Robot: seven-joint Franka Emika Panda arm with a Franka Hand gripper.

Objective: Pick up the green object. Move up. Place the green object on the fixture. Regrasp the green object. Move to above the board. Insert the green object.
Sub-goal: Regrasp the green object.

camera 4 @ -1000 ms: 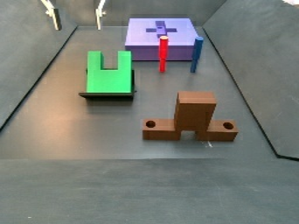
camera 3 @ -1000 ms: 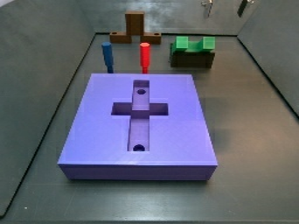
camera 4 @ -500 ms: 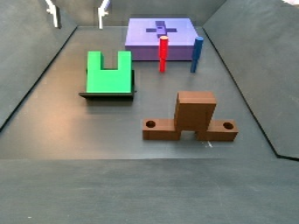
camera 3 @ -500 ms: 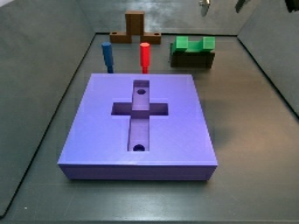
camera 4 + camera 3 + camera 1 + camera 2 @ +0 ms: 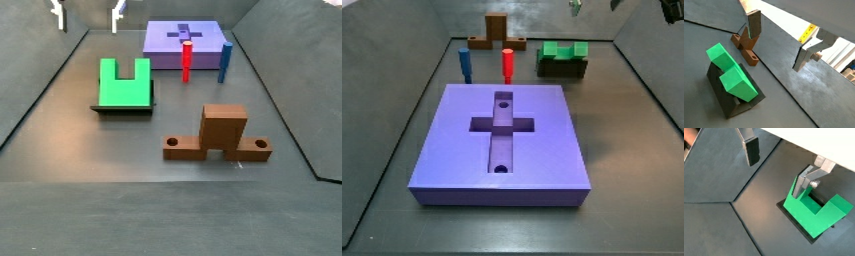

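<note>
Since the earlier frames only the gripper [image 5: 88, 13] has moved: it has turned at about the same height, and now you see just the finger tips in frame. Everything on the floor stayed where it was.

Your gripper sits high above the back of the workspace, well clear of the green object [image 5: 126, 84]. Fingers [image 5: 753, 26] are spread wide with nothing between them; both wrist views show bare silver plates over the floor.

The green object sits tilted in the fixture [image 5: 725, 94], touching it, not yet picked. In a side view [image 5: 126, 84] its long axis runs toward the board [image 5: 181, 40], with the two prongs and the notch pointing that way and the solid end nearer that camera. In a side view [image 5: 564, 51] you see it seated on the dark fixture [image 5: 563, 67] to the right of the red peg [image 5: 508, 65], prongs up and toward that camera.

The board [image 5: 504, 140] lies flat, cross recess empty, both round holes open. The red peg and the blue peg [image 5: 464, 66] stand upright just beside its far edge. The brown cross-shaped piece [image 5: 219, 134] stands upright, apart from the fixture.
</note>
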